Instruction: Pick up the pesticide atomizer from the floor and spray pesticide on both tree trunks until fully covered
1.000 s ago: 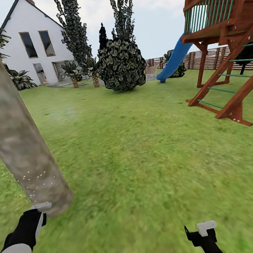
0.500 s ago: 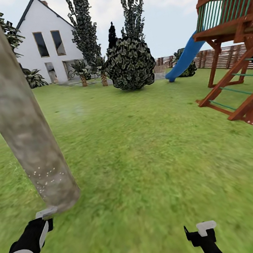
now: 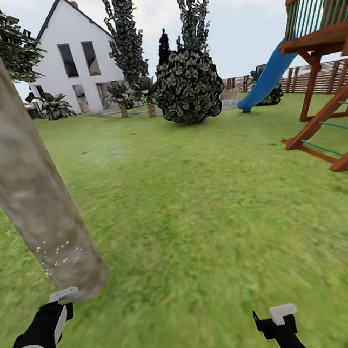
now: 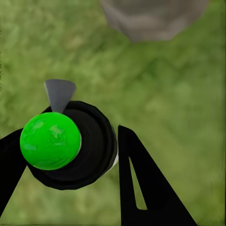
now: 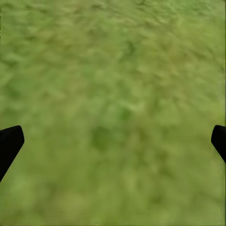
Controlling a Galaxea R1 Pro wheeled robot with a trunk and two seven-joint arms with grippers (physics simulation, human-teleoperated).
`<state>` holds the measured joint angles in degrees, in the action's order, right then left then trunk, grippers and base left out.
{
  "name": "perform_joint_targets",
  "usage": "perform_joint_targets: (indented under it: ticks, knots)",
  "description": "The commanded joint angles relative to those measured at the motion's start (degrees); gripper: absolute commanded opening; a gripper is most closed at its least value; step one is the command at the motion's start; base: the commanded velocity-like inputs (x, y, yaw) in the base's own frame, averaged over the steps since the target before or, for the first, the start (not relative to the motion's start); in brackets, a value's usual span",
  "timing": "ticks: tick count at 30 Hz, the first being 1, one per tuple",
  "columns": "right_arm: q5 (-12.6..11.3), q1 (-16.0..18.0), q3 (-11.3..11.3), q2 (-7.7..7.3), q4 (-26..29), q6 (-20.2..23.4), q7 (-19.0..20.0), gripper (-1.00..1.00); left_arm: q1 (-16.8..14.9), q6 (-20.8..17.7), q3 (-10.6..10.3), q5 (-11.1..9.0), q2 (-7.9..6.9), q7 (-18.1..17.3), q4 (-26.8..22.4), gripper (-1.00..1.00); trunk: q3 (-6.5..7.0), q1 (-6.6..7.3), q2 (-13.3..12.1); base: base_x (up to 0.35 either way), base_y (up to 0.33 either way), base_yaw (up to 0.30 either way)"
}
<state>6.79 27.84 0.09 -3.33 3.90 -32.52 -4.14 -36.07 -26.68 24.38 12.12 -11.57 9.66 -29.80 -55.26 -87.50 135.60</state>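
A thick mottled grey-brown tree trunk [image 3: 28, 186] leans across the left of the head view, and its flared base [image 4: 153, 16] also appears in the left wrist view. A faint scatter of white pesticide specks [image 3: 58, 253] sits on its lower part. My left gripper [image 3: 52, 314] is just below the base, shut on the pesticide atomizer [image 4: 70, 143], a black round body with a bright green ball top and a grey nozzle [image 3: 63, 293] pointing at the trunk. My right gripper [image 3: 279, 319] hangs open over bare grass [image 5: 113, 94], holding nothing.
Green lawn spreads ahead. A reddish wooden playset [image 3: 324, 68] with a blue slide [image 3: 265, 78] stands at the right, in front of a slat fence [image 3: 336, 75]. A round dark shrub [image 3: 187, 85], narrow dark trees, short palms and a white house [image 3: 81, 60] lie far ahead.
The whole picture has slid rightward, so the camera has turned left. Both arms keep their place in the view, and the nozzle stays by the trunk's base.
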Motion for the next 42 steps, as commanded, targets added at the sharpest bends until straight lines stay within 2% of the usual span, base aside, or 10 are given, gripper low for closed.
perform_joint_targets:
  ticks: [1, 7, 11, 29, 42]
  knots:
    - [0.59, 0.02, 0.00, -0.01, -0.03, -0.09, -0.43, 1.00, -0.06, -0.30, 0.23, 0.61, 0.05, -0.16, -0.08, -1.00, -0.05, 0.00, 0.02, 0.156, -0.237, 0.265]
    - [0.59, 0.02, 0.00, -0.01, -0.03, -0.09, -0.44, 1.00, -0.06, -0.36, 0.25, 0.61, 0.05, -0.16, -0.08, -1.00, -0.05, 0.00, 0.02, 0.123, -0.247, 0.275]
    - [0.59, 0.02, 0.00, -0.01, -0.03, -0.09, -0.43, 1.00, -0.06, -0.37, 0.23, -0.34, -0.03, -0.25, -0.08, -1.00, -0.05, 0.00, 0.02, 0.020, -0.271, 0.239]
    - [0.59, 0.02, 0.00, -0.01, -0.03, -0.09, -0.43, 1.00, -0.06, -0.30, 0.23, -0.60, -0.01, -0.25, -0.17, -1.00, -0.05, 0.00, 0.02, 0.145, -0.253, 0.011]
    - [0.59, 0.02, 0.00, -0.01, -0.03, -0.09, -0.43, 1.00, -0.06, -0.30, 0.23, -0.61, 0.05, -0.25, -0.08, -1.00, -0.05, 0.00, 0.02, 0.008, -0.271, 0.261]
